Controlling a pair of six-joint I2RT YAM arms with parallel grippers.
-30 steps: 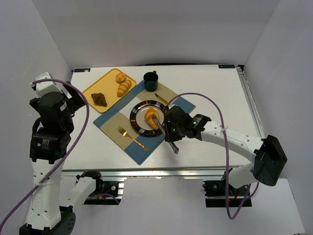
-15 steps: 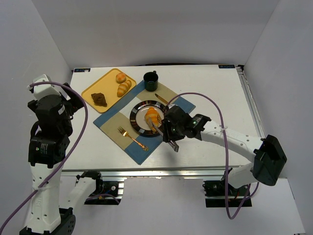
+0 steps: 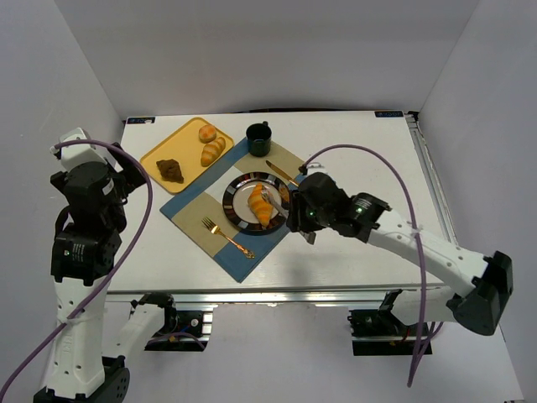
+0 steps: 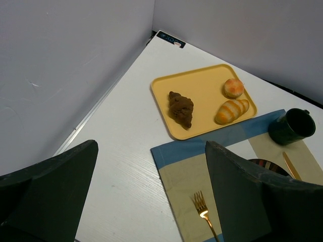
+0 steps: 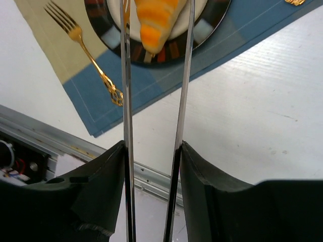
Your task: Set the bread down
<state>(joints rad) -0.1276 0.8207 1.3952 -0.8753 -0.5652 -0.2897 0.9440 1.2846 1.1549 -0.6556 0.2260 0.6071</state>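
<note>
Two end effectors are in view. The left end effector (image 4: 151, 201) has its dark fingers spread wide with nothing between them. The right end effector (image 3: 295, 222) holds its thin metal blades apart, either side of the golden-orange ridged croissant (image 5: 155, 20). The croissant lies unclamped between them on the dark-rimmed round plate (image 5: 101, 22).

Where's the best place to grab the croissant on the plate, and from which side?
Take the croissant across its thick middle, coming down from above. It lies flat on the plate, ridged and tapering at both ends, so the middle is probably the widest, steadiest part to pinch across.
</note>
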